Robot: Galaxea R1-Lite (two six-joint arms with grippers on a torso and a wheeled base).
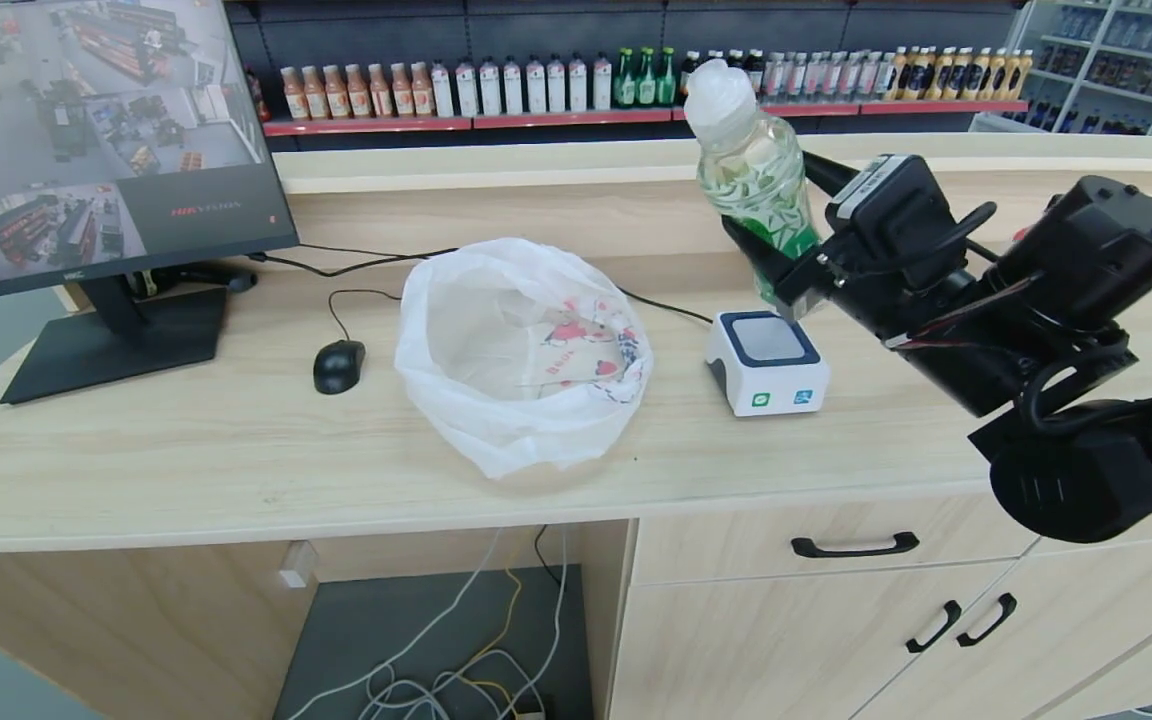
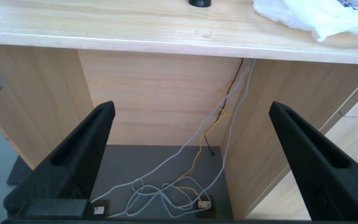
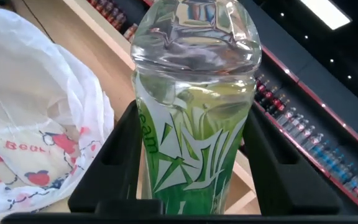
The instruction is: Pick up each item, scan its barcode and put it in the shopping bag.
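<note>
**Fig.: checkout counter, light wood, seen from the robot's side.**

**(a) R gripper.** It is clenched on the bottle, gripping the lower, green-labelled part. The bottle stands roughly upright, cap end up. It is held in the air clear of the counter top, over the strip btw. the scanner and the counter's back edge. In the right wrist view the bottle sits squarely btw. the two black fingers of the R gripper, both pressed to its sides. Its upper part is clear plastic. The lower part has a green-and-white label w/ pale liquid behind it.

**(b) Shopping bag.** White plastic w/ red print, mouth open upward, approx. mid-counter and nearer the front edge than the back. It also shows beyond the bottle in the right wrist view. The scanner is a small white box w/ a dark-rimmed window facing up. It sits near the bag on the robot's right, not touching it.

**(c) L gripper.** Released, jaws wide apart. It hangs about level with the counter's front edge and faces the open recess beneath, where loose cables lie on the floor.

**(d) Other.**
- A black mouse lies near the bag on the robot's left.
- A monitor stands at the counter's left end.
- Drawers w/ black handles sit under the counter's right half.
- A shelf of drinks runs along the wall behind.
</note>
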